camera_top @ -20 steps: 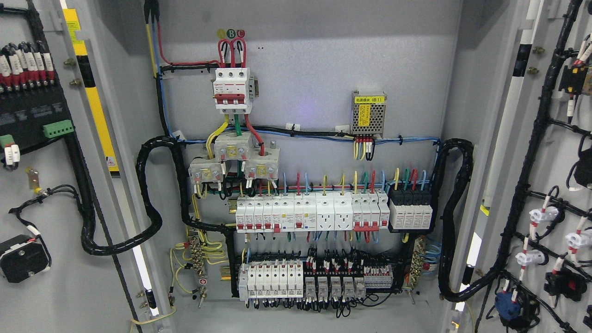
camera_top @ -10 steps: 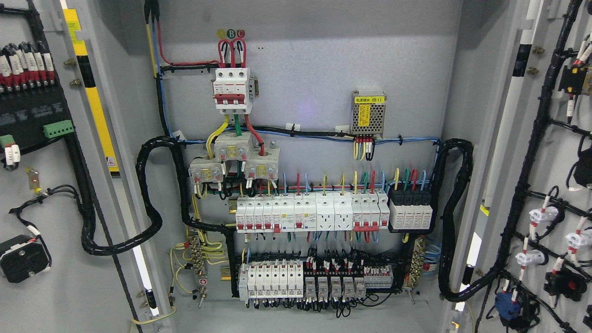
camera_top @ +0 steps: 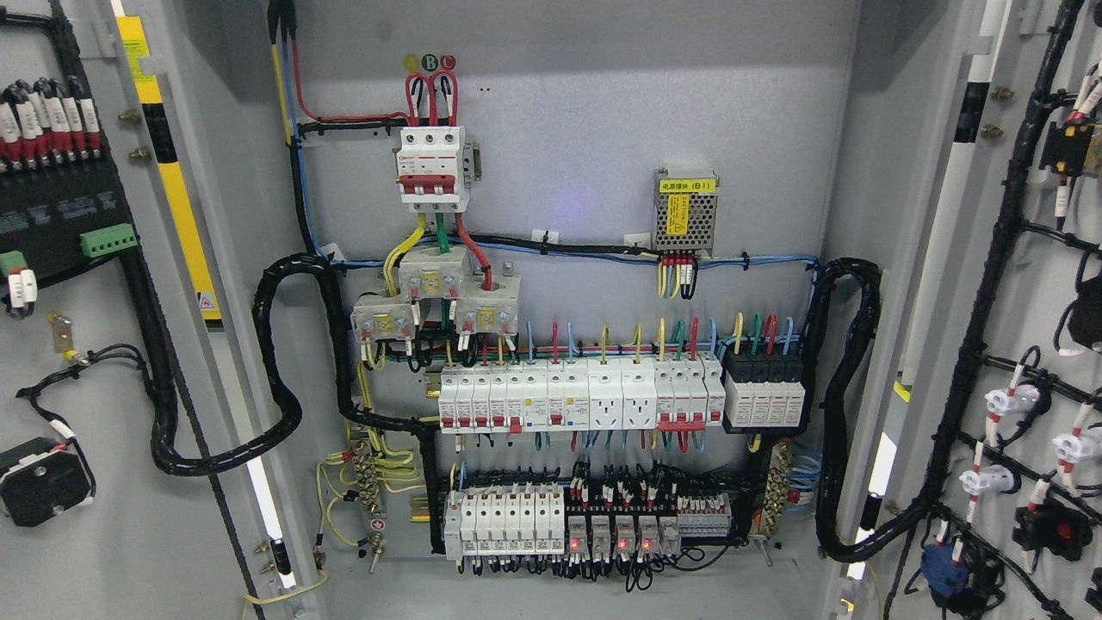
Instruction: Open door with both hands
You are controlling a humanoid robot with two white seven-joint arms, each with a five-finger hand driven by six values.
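Note:
Both grey cabinet doors stand swung wide open. The left door [camera_top: 103, 534] fills the picture's left edge, its inner face carrying a black module and wiring. The right door [camera_top: 1046, 284] fills the right edge, with black cable looms and indicator fittings on its inner face. Between them the cabinet's back panel [camera_top: 585, 138] is fully exposed. Neither of my hands nor either arm shows anywhere in the head view.
On the back panel sit a three-pole main breaker [camera_top: 433, 168], a small power supply [camera_top: 685, 213], a row of white breakers and sockets [camera_top: 577, 396] and a lower row of relays [camera_top: 616, 534] with small red lights lit. Thick black cable bundles [camera_top: 275, 362] loop to each door.
Small red lights have come on along the lower relay row. The doors and everything else stay still.

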